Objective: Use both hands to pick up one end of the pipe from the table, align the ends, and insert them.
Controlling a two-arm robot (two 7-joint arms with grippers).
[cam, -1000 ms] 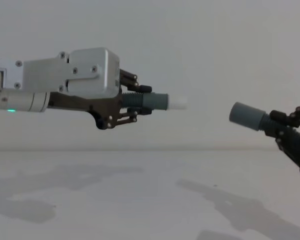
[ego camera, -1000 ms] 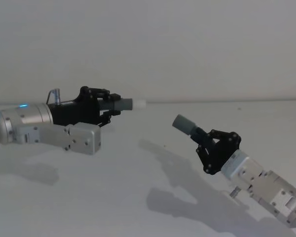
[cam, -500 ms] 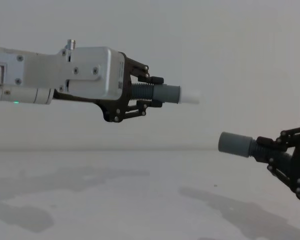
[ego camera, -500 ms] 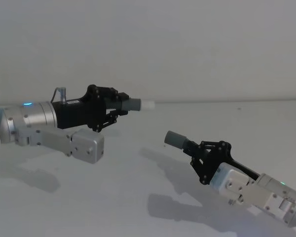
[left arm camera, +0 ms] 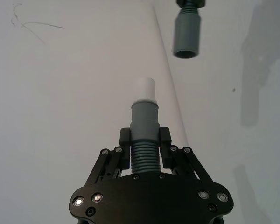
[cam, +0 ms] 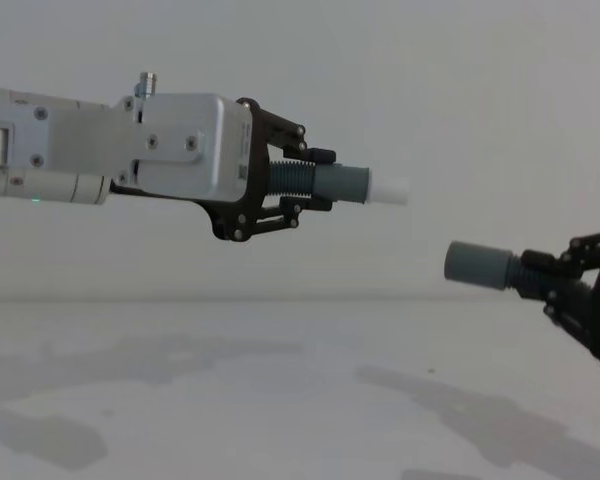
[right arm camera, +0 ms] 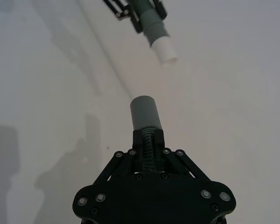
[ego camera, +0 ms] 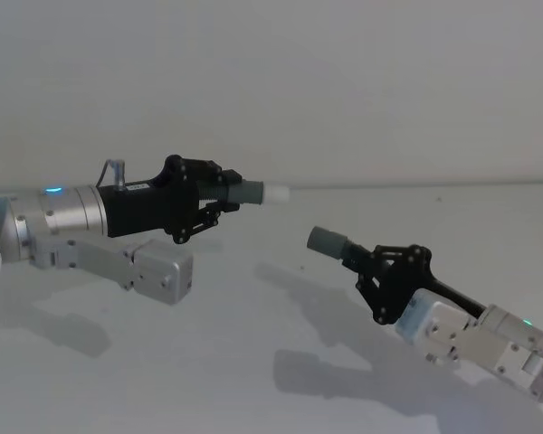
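Both pipe pieces are off the table [ego camera: 253, 362] and in the air: the left gripper [cam: 315, 185] is clenched on the ribbed part of one, its narrow whitish-tipped end [cam: 385, 190] pointing right, and the right gripper [cam: 555, 283] is clamped on the other behind its wider socket end [cam: 477, 265], pointing left. Compared with half a second ago, the left piece has edged further right and the socket has risen slightly, so the height gap has shrunk. The tip sits higher than the socket, so alignment looks unfinished and insertion not yet begun.
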